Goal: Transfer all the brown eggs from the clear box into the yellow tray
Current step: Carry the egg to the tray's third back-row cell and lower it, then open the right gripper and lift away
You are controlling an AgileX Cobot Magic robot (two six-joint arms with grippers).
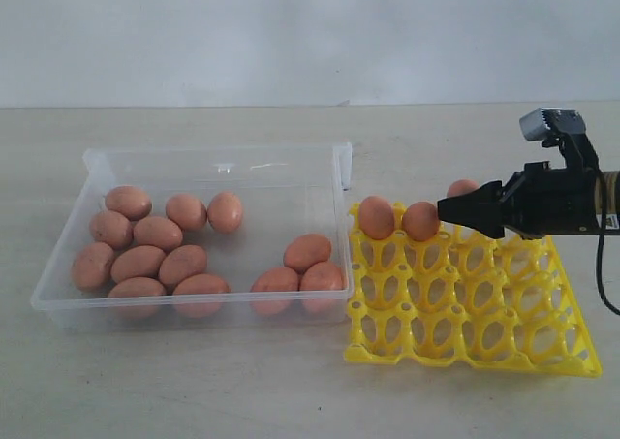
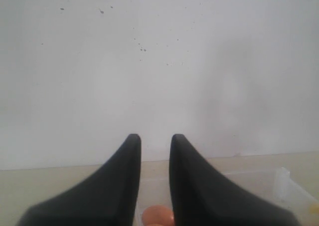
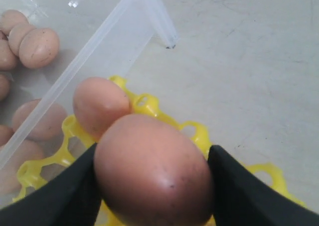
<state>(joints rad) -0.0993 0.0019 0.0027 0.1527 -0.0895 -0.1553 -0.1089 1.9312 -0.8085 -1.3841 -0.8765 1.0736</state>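
The clear box (image 1: 97,163) on the left holds several brown eggs (image 1: 158,234), a larger cluster and three near its right wall. To its right lies the yellow tray (image 1: 484,337), with two eggs (image 1: 376,216) in its back row. My right gripper (image 1: 444,209) reaches in over that row, shut on another brown egg (image 1: 463,187). In the right wrist view this egg (image 3: 154,171) fills the space between both fingers (image 3: 234,186), with a tray egg (image 3: 99,106) beyond. My left gripper (image 2: 154,138) is open and empty, facing the wall, with one egg (image 2: 158,217) below it.
The box and tray sit side by side on a pale tabletop (image 1: 242,400). A white wall (image 1: 291,32) rises behind. The box's rim corner (image 3: 167,36) lies just beyond the tray's back corner.
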